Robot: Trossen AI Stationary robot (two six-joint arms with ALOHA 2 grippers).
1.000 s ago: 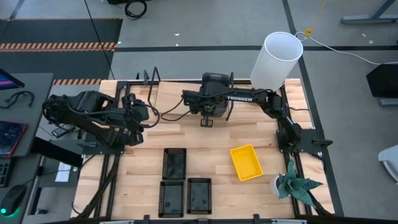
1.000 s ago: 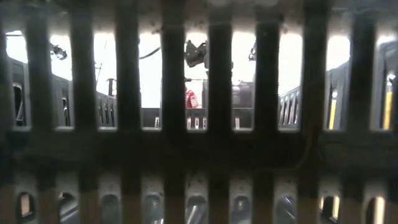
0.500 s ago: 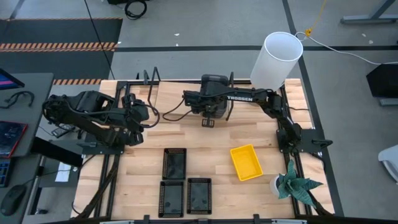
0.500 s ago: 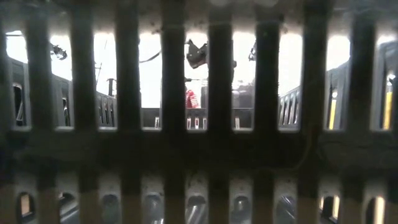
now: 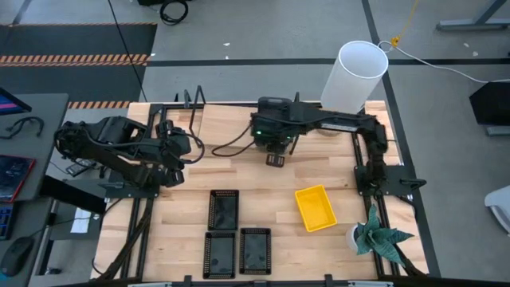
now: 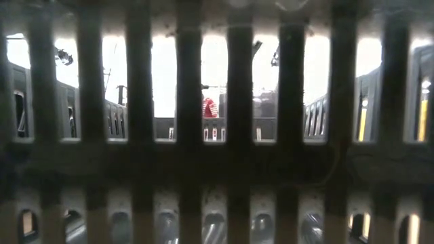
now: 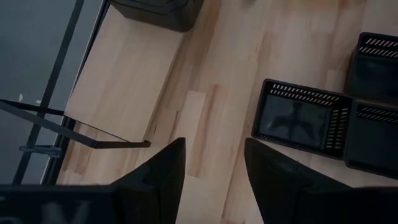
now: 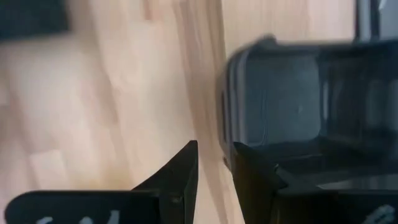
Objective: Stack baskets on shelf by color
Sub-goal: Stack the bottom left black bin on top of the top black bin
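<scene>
A dark grey basket (image 8: 292, 93) with rounded corners stands on the light wooden shelf (image 7: 118, 81) at the table's far side; it also shows as the grey basket (image 7: 155, 9) in the left wrist view. My right gripper (image 8: 214, 165) hovers open above and just in front of it, nothing between the fingers; from above it is my right gripper (image 5: 275, 158). My left gripper (image 7: 214, 165) waits open at the table's left, over bare wood. Three black mesh baskets (image 5: 224, 209) (image 5: 220, 253) (image 5: 255, 250) and a yellow basket (image 5: 315, 207) rest flat on the tabletop.
A tall white cylinder (image 5: 355, 73) stands at the far right corner and a small potted plant (image 5: 378, 237) at the near right. The black wire end frame (image 7: 56, 121) borders the shelf. A black mesh wall (image 6: 217, 169) fills the low view.
My right gripper has risen from the grey basket on the shelf and drawn a little toward the table's right and near edge; in the low view it has climbed out of sight. The basket has stayed on the shelf.
</scene>
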